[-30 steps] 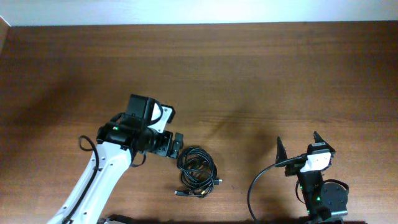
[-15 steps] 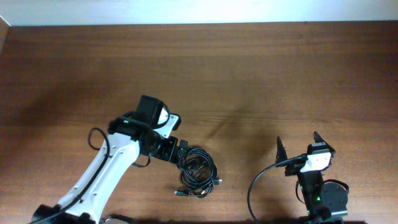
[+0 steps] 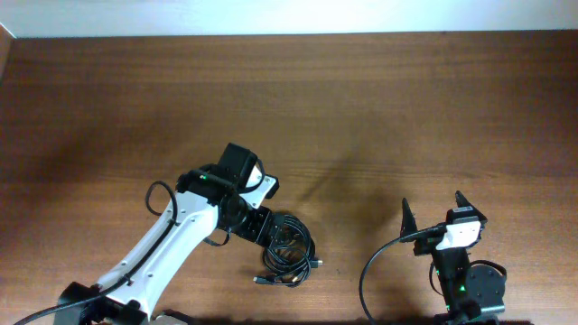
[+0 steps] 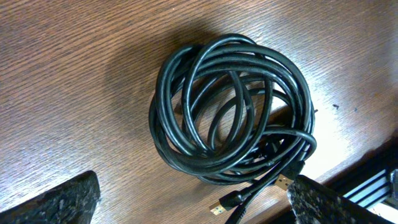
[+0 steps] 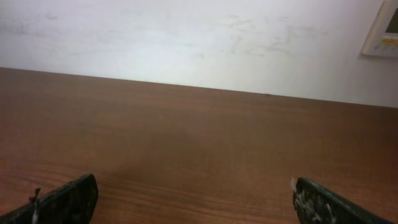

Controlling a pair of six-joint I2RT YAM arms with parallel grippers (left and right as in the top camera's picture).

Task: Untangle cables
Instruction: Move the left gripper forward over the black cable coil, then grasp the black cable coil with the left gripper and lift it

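Observation:
The cables point(image 3: 291, 246) lie as one black coiled bundle near the table's front edge, midway between left and right. In the left wrist view the cables point(image 4: 165, 124) fill the middle, loops overlapping, with two gold-tipped plug ends point(image 4: 217, 210) poking out at the lower side. My left gripper point(image 3: 263, 226) hovers at the bundle's left rim, open; its fingers straddle the lower part of the coil with nothing between them point(image 4: 196, 202). My right gripper point(image 3: 432, 208) stands open and apart at the front right, pointing over bare wood point(image 5: 196, 202).
The table's front edge point(image 4: 367, 158) runs just beyond the bundle. A thick black arm wire point(image 3: 366, 271) loops left of the right arm's base. A white wall point(image 5: 186, 37) borders the far side, with a small panel point(image 5: 382, 28) on it.
The left arm has swung right and slightly forward, bringing its open gripper up to the cable bundle. The cables and the right arm have not moved.

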